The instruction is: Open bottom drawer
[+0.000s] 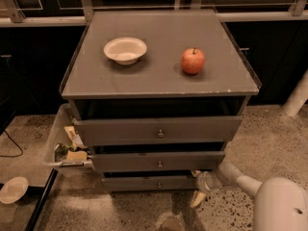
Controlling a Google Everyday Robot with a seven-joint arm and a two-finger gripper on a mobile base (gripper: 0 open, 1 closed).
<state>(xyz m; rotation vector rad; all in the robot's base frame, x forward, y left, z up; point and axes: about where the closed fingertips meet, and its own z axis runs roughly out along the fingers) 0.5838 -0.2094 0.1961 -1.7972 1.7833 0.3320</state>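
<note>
Bottom drawer (144,183) first: it is the lowest grey front in the chest (159,83), just above the floor, with its small round knob (159,185) at centre. Its front sits further back than the two fronts above it. At its right end is the gripper (196,186), jaws apart, one pale fingertip (195,173) up by the drawer's top corner and the other angled down toward the floor. Whether either one touches the wood, I cannot tell. The pale arm (237,180) runs out from there to the lower right of the chest, back to the rounded white body (281,206).

Up the chest, the middle drawer (125,161) and the top drawer (120,130) both stand out a little, dark gaps above them. On the chest's flat top, a white bowl (125,49) sits on the left and a red apple (193,61) on the right, well apart. Against the chest's left side leans a clear bin (54,138) with clutter inside. Further left of the chest, a pale dish (13,190) lies low down.
</note>
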